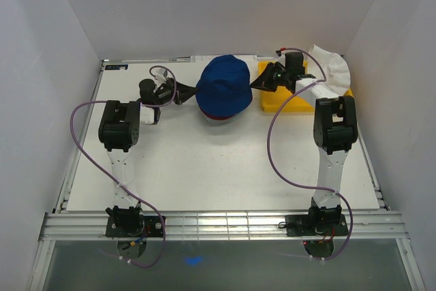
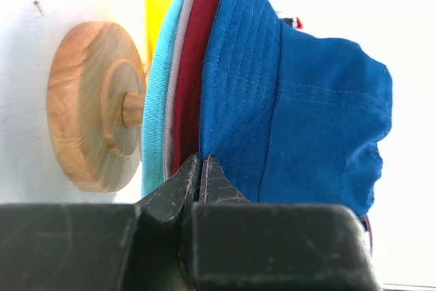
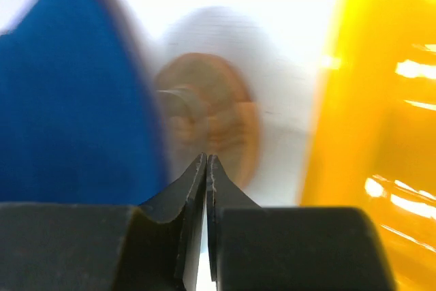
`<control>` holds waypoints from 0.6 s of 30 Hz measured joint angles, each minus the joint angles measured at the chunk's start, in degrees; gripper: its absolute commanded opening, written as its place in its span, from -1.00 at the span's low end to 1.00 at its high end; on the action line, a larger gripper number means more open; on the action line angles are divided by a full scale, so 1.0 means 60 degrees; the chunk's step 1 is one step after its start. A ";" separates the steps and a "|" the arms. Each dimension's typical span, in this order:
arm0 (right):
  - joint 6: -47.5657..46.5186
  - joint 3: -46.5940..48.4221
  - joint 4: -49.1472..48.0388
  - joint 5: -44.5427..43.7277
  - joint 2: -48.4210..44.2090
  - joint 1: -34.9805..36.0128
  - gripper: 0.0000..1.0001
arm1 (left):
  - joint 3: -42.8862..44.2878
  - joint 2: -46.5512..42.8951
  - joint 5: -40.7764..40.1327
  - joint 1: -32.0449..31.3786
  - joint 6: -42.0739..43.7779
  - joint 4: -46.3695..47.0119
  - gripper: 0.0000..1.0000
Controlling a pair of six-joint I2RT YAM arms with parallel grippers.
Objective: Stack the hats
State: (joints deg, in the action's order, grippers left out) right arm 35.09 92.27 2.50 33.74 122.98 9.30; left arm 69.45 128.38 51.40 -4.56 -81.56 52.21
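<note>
A navy blue hat tops a stack on the wooden stand at the back middle. The left wrist view shows the stack on its side: teal hat, grey hat, dark red hat and the blue hat. My left gripper is shut, its tips at the brim edges of the red and blue hats; the blue hat's brim is pinched between them. My right gripper is shut and empty, just right of the blue hat. A white hat lies on the yellow tray, partly behind the right arm.
The wooden stand's round base shows under the stack and, blurred, in the right wrist view. The yellow tray sits right of the stack, close to my right gripper. White walls enclose the table.
</note>
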 measured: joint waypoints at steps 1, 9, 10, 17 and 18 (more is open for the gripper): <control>-0.0153 -0.0047 0.0040 -0.0193 0.0000 0.0011 -0.84 | -0.0047 -0.0022 -0.0015 0.0000 0.0098 -0.0015 -1.00; -0.0368 -0.0543 0.0568 -0.0710 0.0197 -0.0098 -0.84 | -0.0579 -0.0036 -0.0095 0.0280 0.0681 -0.0809 -1.00; -0.0386 -0.0535 0.0579 -0.0718 0.0197 -0.0098 -0.84 | -0.0579 -0.0036 -0.0091 0.0321 0.0732 -0.0841 -1.00; -0.0430 -0.0299 0.0933 -0.0856 0.0197 -0.0109 -0.80 | -0.0291 -0.0080 -0.0022 0.0368 0.1042 -0.1231 -0.81; -0.0430 -0.0226 0.1045 -0.0871 0.0197 -0.0117 -0.68 | -0.0222 -0.0091 -0.0025 0.0368 0.1086 -0.1311 -0.79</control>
State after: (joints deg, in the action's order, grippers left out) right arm 32.51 90.91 8.78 28.51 124.16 8.60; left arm 68.12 127.83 51.24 -2.35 -75.05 44.34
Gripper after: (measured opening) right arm 0.095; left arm 0.104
